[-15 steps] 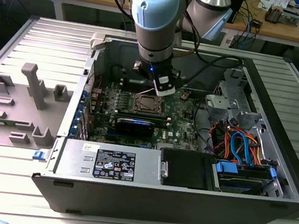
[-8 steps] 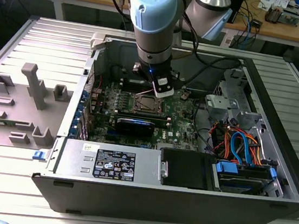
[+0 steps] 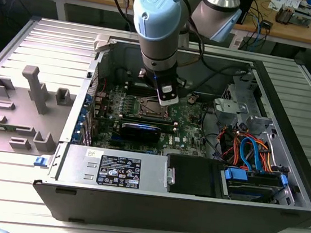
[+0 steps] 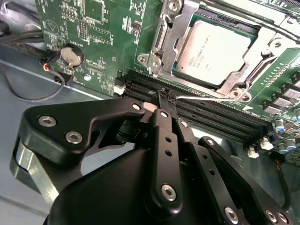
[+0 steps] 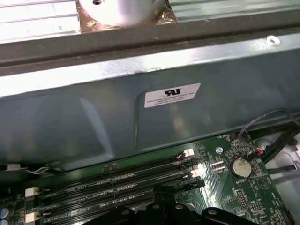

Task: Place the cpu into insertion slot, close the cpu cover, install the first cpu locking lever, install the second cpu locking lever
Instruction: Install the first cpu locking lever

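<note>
- Exterior view: you've got the arm (image 3: 157,31) reaching down into the open PC case (image 3: 289,138), gripper (image 3: 167,99) low over the green board (image 3: 184,132), just above the slot (image 3: 152,109) area. The case lies on its side on the slatted table (image 3: 9,201), so the board faces up and the arm can come in from above. Grey fixture block (image 3: 34,87) sits well apart, at the exterior view's left.
- Second wrist view: cpu (image 4: 216,50) lies flat in the slot (image 4: 180,72), silver top up. The cover (image 4: 161,35) frame sits around it, the chip showing thru the cut-out – looks lowered over the cpu, tho I can't tell if it's fully down. Gripper (image 4: 168,99) fingers are pressed together, tips pinching the end of a thin wire lever (image 4: 206,97) that runs along the socket edge, over the black RAM slots (image 4: 220,117). My read: it's held by its free end for leverage, so this is the lever step, chip and cover steps done. Coin cell (image 4: 71,55) sits far off on the board.
- First wrist view: RAM slots (image 5: 117,180) with white clips, coin cell (image 5: 240,166), then the case wall (image 5: 93,117) with a white label (image 5: 172,95). Gripper top (image 5: 161,208) sits just beside the RAM slots.
</note>
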Available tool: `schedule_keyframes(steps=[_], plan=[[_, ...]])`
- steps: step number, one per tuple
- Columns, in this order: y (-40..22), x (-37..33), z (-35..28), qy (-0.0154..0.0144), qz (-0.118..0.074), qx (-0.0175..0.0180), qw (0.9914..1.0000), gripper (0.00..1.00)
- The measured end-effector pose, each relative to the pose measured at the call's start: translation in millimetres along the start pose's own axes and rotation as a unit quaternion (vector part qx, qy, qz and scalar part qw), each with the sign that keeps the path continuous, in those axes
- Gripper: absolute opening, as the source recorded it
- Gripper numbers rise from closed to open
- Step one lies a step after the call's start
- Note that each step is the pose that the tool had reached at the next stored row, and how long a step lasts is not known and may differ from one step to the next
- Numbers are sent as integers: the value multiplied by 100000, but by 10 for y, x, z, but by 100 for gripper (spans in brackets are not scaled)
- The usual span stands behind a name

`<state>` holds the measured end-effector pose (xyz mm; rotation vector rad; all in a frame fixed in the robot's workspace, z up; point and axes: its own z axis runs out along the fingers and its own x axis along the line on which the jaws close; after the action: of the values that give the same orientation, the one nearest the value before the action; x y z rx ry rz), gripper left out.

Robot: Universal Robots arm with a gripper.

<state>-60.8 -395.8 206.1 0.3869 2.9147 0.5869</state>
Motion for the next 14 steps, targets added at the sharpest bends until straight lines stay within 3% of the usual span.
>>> schedule_keyframes(steps=[1, 14], plan=[[-1, 0, 2, -163, 368, 43, 99999, 11], [43, 28, 27, -348, 704, 199, 99997, 11]])
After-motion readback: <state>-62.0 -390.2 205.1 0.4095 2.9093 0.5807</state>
